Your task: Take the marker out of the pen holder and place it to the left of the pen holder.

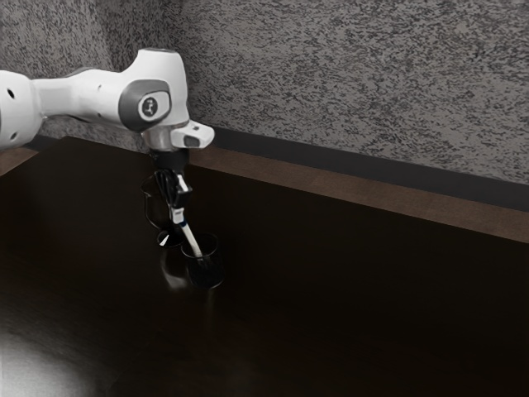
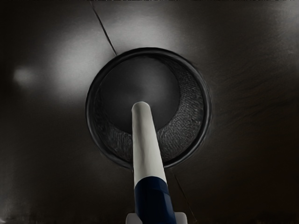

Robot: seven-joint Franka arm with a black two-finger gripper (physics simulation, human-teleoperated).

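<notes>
So, gripped marker (image 2: 148, 154) slants down from hand (image 1: 178, 213), end @ pen holder (image 1: 206, 271) mouth.

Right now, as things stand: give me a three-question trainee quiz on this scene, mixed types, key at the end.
1. True or false: the white end of the marker points down toward the pen holder.
2. Multiple choice: the part of the marker beside the fingertips of the gripper is (a) red, (b) dark blue, (c) yellow.
3. Fill in: the pen holder stands ____ on the table (upright / on its side).

Key: 1 true; 2 b; 3 upright.
</notes>
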